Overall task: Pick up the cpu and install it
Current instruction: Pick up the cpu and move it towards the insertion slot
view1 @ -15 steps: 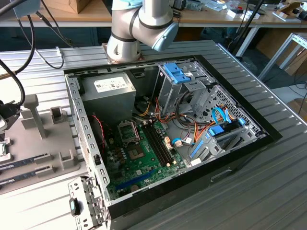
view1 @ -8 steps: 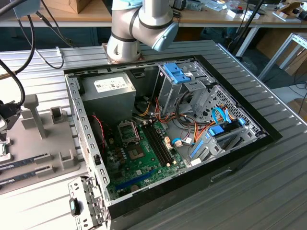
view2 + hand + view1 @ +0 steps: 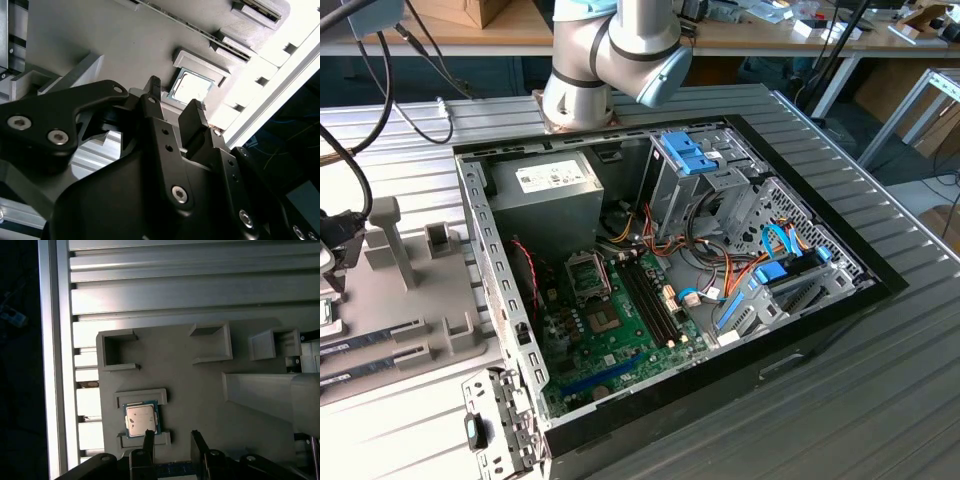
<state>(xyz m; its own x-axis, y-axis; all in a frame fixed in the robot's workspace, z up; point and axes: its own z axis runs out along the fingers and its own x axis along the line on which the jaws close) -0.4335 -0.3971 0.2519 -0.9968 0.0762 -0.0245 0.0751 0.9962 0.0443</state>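
An open computer case is set at the middle of a ribbed metal counter. Inside it, a grey power supply is seen at 11 o'clock and a green motherboard at 7 o'clock. The robot arm is seen at 12 o'clock of the case. A grey holder tray is laid at 9 o'clock.

Even, soft light fills the exterior view, and the inside of the computer case sits in mild shadow. In the second wrist view the ribbed worktop blows out white, and glare seems to wash the cpu pale. The first wrist view is dimmer, and its black fingers lose detail.
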